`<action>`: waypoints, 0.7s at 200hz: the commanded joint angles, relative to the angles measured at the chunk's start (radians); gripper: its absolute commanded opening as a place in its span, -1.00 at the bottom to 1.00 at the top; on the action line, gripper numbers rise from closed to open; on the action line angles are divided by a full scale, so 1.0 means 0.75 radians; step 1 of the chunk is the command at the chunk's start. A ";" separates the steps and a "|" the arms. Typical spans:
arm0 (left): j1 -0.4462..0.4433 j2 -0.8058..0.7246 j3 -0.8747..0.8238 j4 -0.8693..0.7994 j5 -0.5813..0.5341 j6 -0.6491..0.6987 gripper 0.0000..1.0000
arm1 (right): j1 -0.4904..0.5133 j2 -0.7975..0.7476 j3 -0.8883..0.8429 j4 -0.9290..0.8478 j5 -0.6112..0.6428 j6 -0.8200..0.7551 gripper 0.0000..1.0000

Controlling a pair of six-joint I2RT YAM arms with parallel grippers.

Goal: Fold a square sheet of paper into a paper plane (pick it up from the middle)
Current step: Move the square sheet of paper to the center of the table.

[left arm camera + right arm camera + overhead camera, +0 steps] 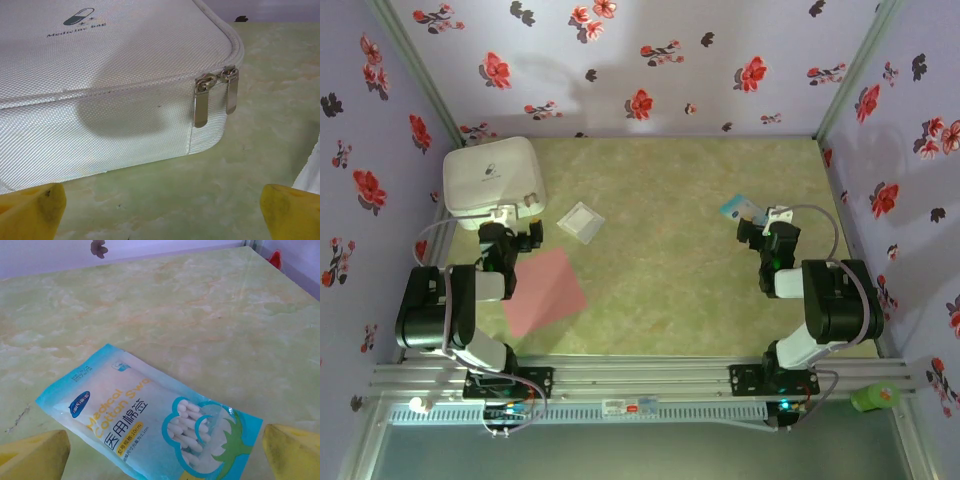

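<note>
Both arms are folded at the elbow, upper links lying low by their bases and forearms reaching away from the rail. The left gripper [512, 222] points forward with its jaws spread wide, its yellow fingertips [30, 212] far apart and holding nothing. The right gripper [760, 218] mirrors it, jaws equally wide and empty.

The bag [490, 175] sits in the far left corner of the table [670, 270]. The square packet [580, 222] lies just right of it. The sheet [548, 293] lies flat before both. The swab packet [740, 209] lies at the right. The left gripper [515, 228] stands just before the bag, and the right gripper [767, 222] just before the swab packet.
</note>
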State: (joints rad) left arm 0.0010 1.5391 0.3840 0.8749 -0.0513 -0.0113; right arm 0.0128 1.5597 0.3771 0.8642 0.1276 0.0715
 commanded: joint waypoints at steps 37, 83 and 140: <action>0.001 0.008 0.012 0.016 -0.001 0.023 0.99 | -0.005 0.002 0.021 0.018 0.022 0.017 0.99; 0.001 0.010 0.020 0.004 -0.028 0.010 0.99 | -0.009 0.005 0.023 0.016 0.013 0.021 0.99; 0.005 0.009 0.020 0.005 -0.029 0.011 0.99 | -0.009 0.003 0.025 0.014 0.013 0.019 0.99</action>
State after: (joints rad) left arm 0.0010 1.5391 0.3840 0.8745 -0.0521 -0.0116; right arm 0.0128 1.5597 0.3771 0.8639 0.1276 0.0715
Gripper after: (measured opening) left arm 0.996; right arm 0.993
